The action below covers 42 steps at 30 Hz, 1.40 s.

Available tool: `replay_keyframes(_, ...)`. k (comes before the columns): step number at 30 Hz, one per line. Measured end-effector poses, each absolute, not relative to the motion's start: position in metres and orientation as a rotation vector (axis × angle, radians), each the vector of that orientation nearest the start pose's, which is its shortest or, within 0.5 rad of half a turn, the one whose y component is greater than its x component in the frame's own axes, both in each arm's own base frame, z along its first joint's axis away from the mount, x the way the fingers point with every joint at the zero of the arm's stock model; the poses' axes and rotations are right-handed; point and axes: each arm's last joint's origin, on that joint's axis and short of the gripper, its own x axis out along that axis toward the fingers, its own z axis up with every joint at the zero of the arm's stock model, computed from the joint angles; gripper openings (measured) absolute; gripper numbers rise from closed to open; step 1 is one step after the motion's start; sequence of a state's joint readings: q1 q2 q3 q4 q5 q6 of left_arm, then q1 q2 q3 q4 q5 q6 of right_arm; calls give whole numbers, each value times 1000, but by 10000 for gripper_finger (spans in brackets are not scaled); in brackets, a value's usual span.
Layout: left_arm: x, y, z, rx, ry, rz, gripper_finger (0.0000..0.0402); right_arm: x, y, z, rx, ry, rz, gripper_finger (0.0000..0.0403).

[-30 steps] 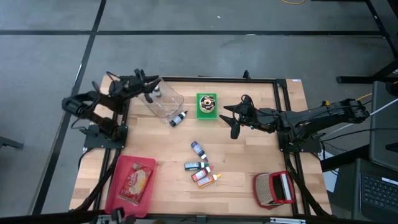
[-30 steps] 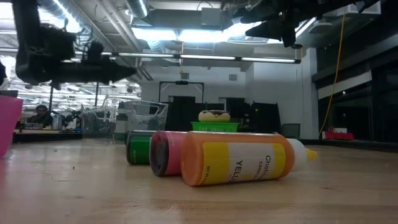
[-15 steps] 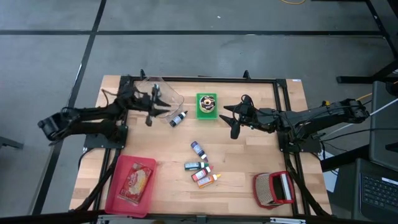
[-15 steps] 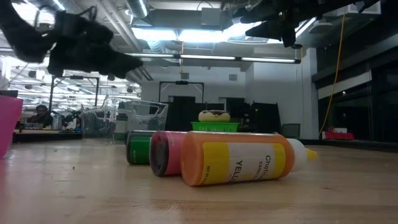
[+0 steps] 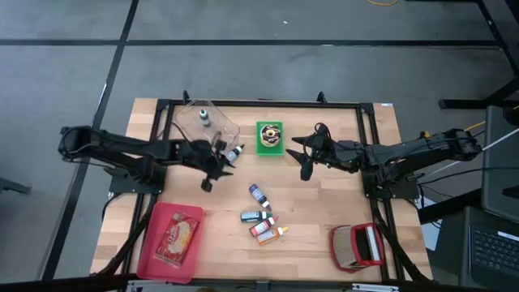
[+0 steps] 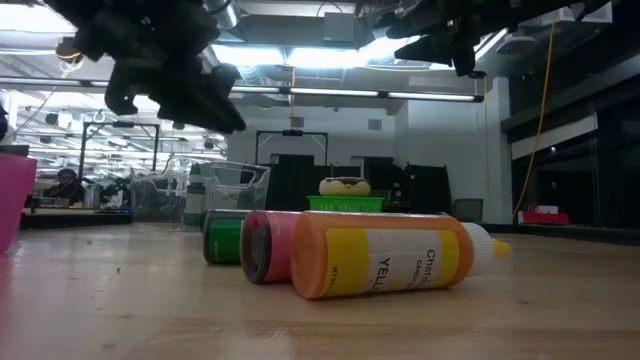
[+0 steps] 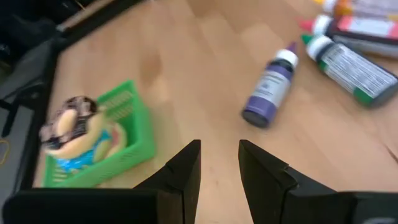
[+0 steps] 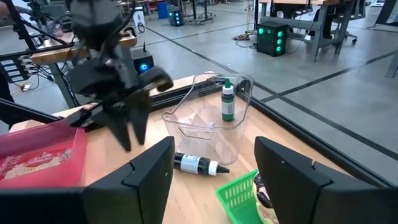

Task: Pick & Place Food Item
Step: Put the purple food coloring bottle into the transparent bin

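Note:
The food item, a ring-shaped pastry (image 5: 270, 132), lies in a small green basket (image 5: 270, 147) at the table's far middle; both also show in the left wrist view (image 7: 69, 121) (image 7: 124, 146). My left gripper (image 5: 216, 173) (image 7: 219, 146) hangs open over bare wood, left of the basket and near a black bottle (image 5: 233, 154), with nothing between its fingers. My right gripper (image 5: 298, 156) (image 8: 211, 155) hangs open in the air just right of the basket, holding nothing.
A clear tub (image 5: 209, 126) at the far left holds an upright green bottle (image 8: 228, 99). A purple bottle (image 5: 258, 193) and a cluster of small bottles (image 5: 263, 223) lie mid-table. A pink tray (image 5: 158, 251) with a packet sits near left, a red-and-white item (image 5: 357, 246) near right.
My left arm has swung away from the clear tub at the far left, carrying its gripper toward the table's middle and near side. The gripper has turned and now points slanting down at the wood beside the basket. My right arm has kept still.

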State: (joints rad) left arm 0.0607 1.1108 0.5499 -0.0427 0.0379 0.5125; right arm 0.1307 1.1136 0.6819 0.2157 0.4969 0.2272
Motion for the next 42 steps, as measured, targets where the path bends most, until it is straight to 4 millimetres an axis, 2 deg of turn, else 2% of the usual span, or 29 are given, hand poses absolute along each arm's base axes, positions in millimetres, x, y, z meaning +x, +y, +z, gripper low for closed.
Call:
replay_keyframes(7, 251, -21, 195, 571, 737, -259, 102, 242, 18, 272, 157, 166, -375, 226)
replay_keyframes(11, 275, -33, 194, 632, 757, -313, 102, 242, 18, 273, 158, 165, -375, 226)
replay_keyframes(18, 322, -45, 198, 675, 777, -426, 105, 242, 18, 272, 156, 165, -374, 226)
replay_keyframes(25, 360, -53, 185, 688, 898, -484, 135, 242, 18, 272, 155, 166, -370, 226)
replay_keyframes(29, 372, -55, 176, 708, 961, -518, 159, 242, 18, 272, 155, 167, -370, 226)
replay_keyframes(33, 378, -58, 175, 733, 966, -539, 174, 242, 18, 272, 155, 169, -367, 226)
replay_keyframes(42, 384, -65, 188, 730, 912, -578, 172, 242, 18, 272, 152, 168, -367, 226)
